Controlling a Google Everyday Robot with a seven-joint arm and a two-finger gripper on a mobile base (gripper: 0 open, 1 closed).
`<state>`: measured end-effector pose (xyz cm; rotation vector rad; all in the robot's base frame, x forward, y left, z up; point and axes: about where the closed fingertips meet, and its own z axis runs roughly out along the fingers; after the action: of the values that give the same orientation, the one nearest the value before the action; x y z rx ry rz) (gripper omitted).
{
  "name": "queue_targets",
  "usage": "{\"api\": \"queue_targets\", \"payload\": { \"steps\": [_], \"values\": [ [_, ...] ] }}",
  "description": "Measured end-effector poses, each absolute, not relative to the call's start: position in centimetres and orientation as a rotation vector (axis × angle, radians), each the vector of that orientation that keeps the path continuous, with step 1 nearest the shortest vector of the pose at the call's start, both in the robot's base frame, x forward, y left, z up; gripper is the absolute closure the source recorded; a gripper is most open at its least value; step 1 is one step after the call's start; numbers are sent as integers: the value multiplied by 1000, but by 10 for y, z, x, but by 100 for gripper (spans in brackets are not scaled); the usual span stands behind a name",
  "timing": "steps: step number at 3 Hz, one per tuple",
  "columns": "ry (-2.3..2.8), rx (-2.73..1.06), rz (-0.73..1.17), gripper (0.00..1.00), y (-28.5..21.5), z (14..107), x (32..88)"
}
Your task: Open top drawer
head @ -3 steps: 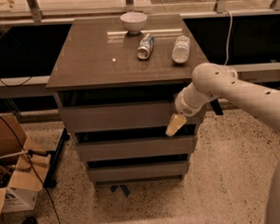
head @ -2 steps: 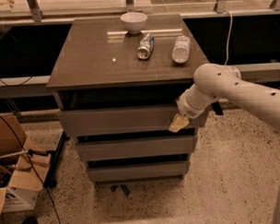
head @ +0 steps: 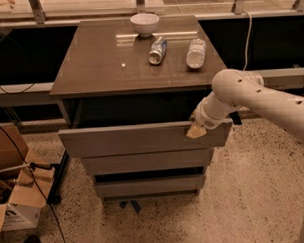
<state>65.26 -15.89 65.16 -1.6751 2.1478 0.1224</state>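
Top drawer (head: 137, 139) farther out | end effector (head: 196, 132) at its front | speckled floor (head: 244, 190)

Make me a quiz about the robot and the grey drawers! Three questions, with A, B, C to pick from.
1. Where is the gripper?
A) at the upper edge of the top drawer, near its right end
B) on the floor
C) under the cabinet

2. How many things lie on the cabinet top?
A) one
B) five
C) three

3. How is the top drawer?
A) shut flush
B) pulled partway out
C) taken out and lying on the floor

Answers:
1 A: the arm ends at the drawer front's upper right edge.
2 C: a white bowl, a can on its side and a plastic bottle on its side.
3 B: its front stands forward of the middle drawer front, with a dark gap behind it.
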Motion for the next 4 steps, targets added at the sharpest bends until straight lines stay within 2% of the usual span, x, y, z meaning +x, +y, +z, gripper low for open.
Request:
{"api": "queue_targets", "payload": {
  "steps": [1,2,3,4],
  "values": [
    [2148,-1675,122,100,-159,653,653],
    [2148,-1675,123,97,-159,653,653],
    [2148,-1675,123,78,-159,653,653],
    [2182,-1671,136,55,-162,661,630]
  ]
}}
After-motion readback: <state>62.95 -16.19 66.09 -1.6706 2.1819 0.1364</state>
